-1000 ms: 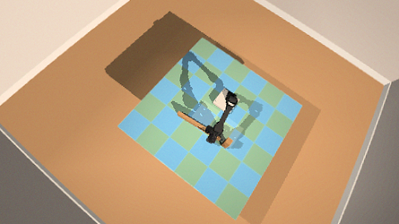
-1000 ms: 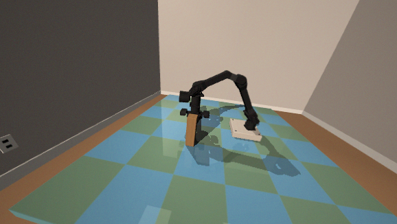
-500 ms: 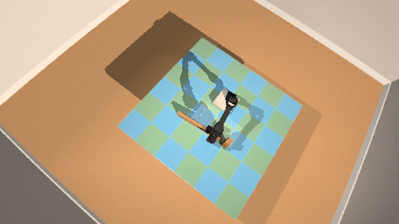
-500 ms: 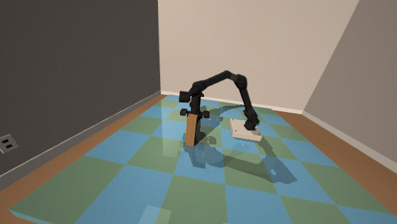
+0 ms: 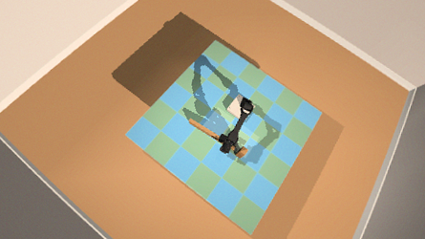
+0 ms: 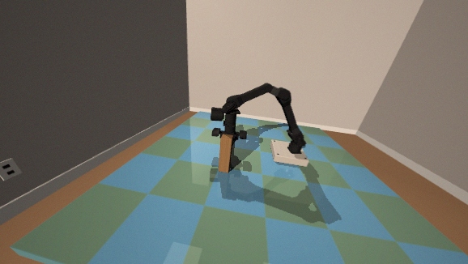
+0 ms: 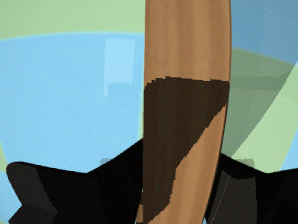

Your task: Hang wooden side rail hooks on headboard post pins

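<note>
The wooden side rail (image 5: 202, 127) (image 7: 187, 40) is a long brown bar slanting across the mat in the top view. My gripper (image 5: 225, 142) (image 6: 229, 134) (image 7: 168, 144) is shut on the rail near its post end, with a black finger on each side in the wrist view. The headboard post (image 5: 242, 152) (image 6: 225, 154) stands just beyond the gripper, at that end of the rail. In the exterior view the post hides most of the rail. The hooks, pins and slot are hidden, and I cannot tell whether the hooks sit on the pins or whether the far end touches the table.
The arm's black base stands on a pale plate (image 5: 234, 105) (image 6: 283, 152), up from the rail in the top view and right of the post in the exterior view. The table top (image 5: 203, 180) (image 6: 170, 216) is checkered blue and green. The arm's shadow crosses it.
</note>
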### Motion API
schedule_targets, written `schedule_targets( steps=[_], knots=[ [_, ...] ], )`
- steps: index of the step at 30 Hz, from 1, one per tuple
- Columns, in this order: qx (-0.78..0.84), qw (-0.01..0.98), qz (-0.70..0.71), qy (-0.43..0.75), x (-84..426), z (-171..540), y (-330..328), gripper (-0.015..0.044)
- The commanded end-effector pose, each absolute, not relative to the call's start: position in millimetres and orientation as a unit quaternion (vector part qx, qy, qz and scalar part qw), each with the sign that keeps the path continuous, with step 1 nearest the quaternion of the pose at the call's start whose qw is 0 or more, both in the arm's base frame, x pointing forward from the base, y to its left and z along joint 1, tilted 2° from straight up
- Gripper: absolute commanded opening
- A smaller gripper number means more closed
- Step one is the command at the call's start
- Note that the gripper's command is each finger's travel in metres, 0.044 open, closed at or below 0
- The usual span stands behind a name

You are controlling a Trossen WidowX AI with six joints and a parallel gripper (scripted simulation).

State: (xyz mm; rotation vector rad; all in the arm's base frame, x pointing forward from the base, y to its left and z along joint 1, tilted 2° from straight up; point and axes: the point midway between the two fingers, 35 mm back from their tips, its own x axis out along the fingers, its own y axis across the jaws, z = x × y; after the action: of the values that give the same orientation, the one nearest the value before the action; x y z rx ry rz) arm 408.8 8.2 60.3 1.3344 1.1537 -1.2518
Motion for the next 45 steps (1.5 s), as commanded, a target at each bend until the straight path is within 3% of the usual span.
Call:
schedule_targets(
  steps=[1, 45],
  knots=[
    [0.55, 0.472, -0.507, 0.467, 412.0, 66.0, 9.5, 0.0],
    [0.55, 0.472, -0.507, 0.467, 412.3, 64.9, 14.4, 0.0]
  ],
)
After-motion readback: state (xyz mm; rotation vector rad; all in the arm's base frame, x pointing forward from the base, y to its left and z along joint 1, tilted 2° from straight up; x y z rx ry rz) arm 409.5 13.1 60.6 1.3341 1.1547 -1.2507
